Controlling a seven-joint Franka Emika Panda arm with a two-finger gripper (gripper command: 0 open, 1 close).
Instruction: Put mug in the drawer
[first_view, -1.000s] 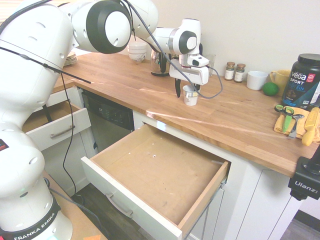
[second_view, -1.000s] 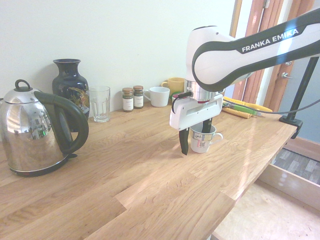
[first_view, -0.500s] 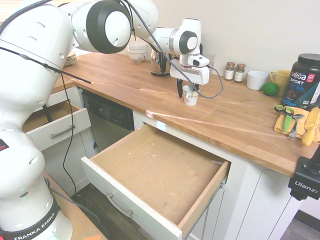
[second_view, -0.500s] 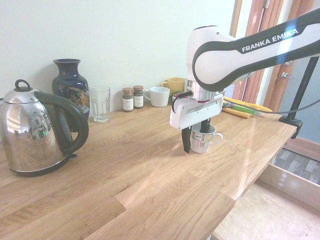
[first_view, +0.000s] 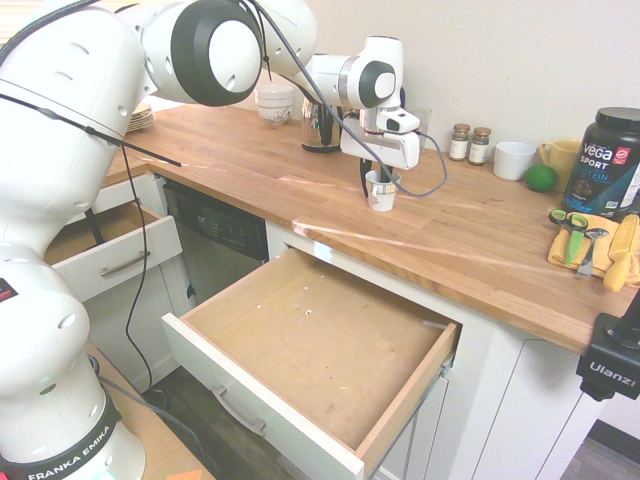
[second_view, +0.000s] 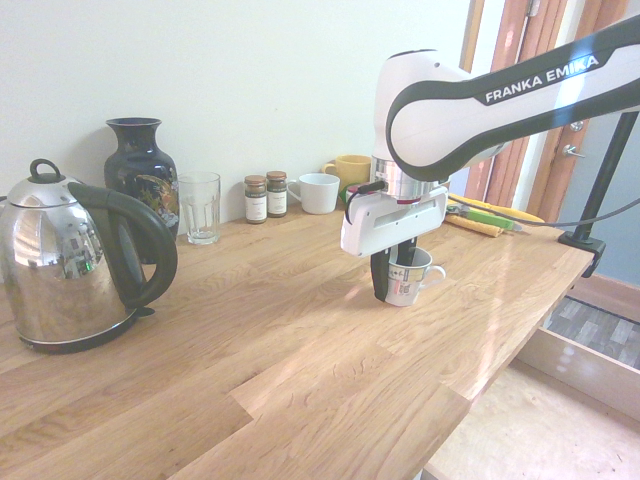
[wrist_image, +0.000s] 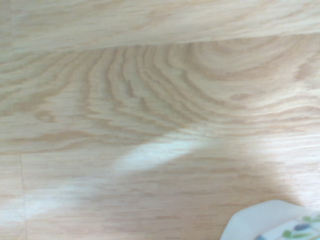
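At the left of the first exterior view we see the smaller drawer (first_view: 118, 262) partly out; it isn't our target. Next comes the large drawer (first_view: 310, 345), pulled well out below the worktop (first_view: 480, 225), ready to take the mug.

Right of its middle, the fingers (second_view: 393, 278) stand partly open astride the near-upright wall of the small white mug (first_view: 381, 194), one outside and the other down inside. We see a narrow gap between them and can't make out a firm grip. The mug stands upright on the worktop, so we judge the grasp to be the step in hand: next we need to close on the wall, lift clear, then carry it over the drawer and lower it.

The inner fingertip is hidden within the mug, and the wrist view catches only a cut-off, blurred part of the mug. Further right, the wider white mug (first_view: 513, 161) partly hides the yellow mug (first_view: 560, 156).
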